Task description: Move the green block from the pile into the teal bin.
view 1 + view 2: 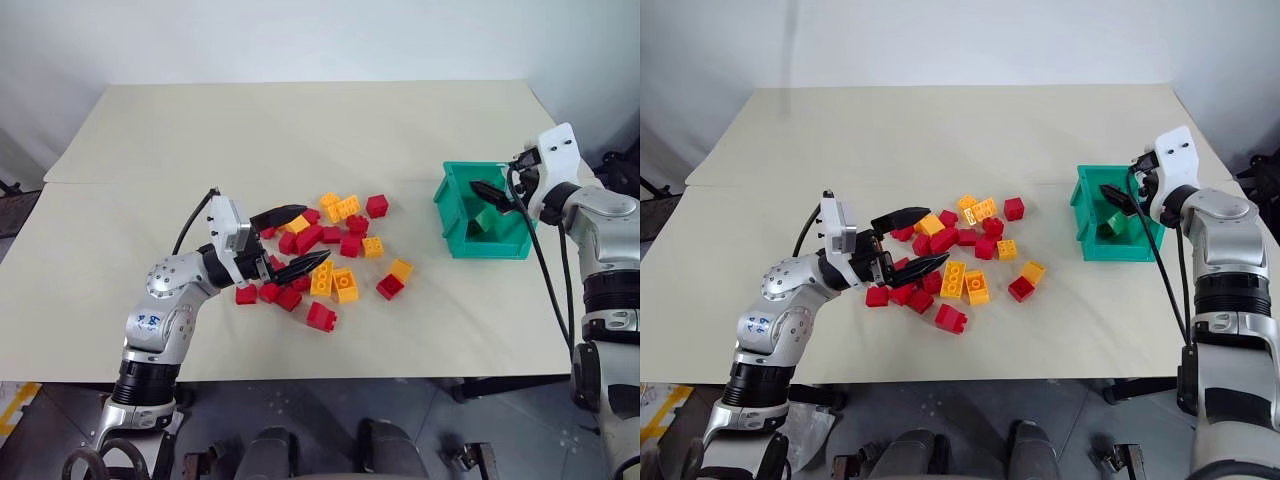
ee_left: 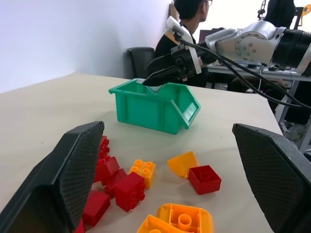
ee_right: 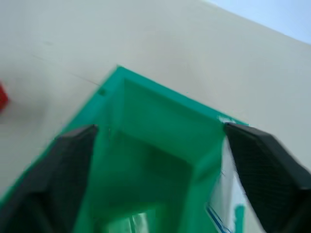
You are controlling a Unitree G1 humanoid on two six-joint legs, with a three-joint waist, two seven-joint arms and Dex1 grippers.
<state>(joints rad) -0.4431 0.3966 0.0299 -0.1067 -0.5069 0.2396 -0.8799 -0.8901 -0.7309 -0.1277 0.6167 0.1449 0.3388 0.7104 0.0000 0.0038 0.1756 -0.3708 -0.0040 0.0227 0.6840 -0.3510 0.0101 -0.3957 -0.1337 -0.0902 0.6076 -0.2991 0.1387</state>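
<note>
We see the worktop (image 1: 300,130) carrying the teal bin (image 1: 455,215) at three o'clock and the pile (image 1: 330,255) at centre. Our right tool (image 1: 490,193) hangs spread over the bin; the left tool (image 1: 295,240) is spread over the pile. The green block (image 1: 1114,224) lies inside the bin: light, rigid, slick, best pinched across its flat sides.

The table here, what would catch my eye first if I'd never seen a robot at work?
Probably the pile of red and yellow bricks scattered mid-table, with the left gripper standing open at its near-left edge. Next, off to the right, the teal bin: the right gripper hangs open over it, and the green block lies inside.
</note>
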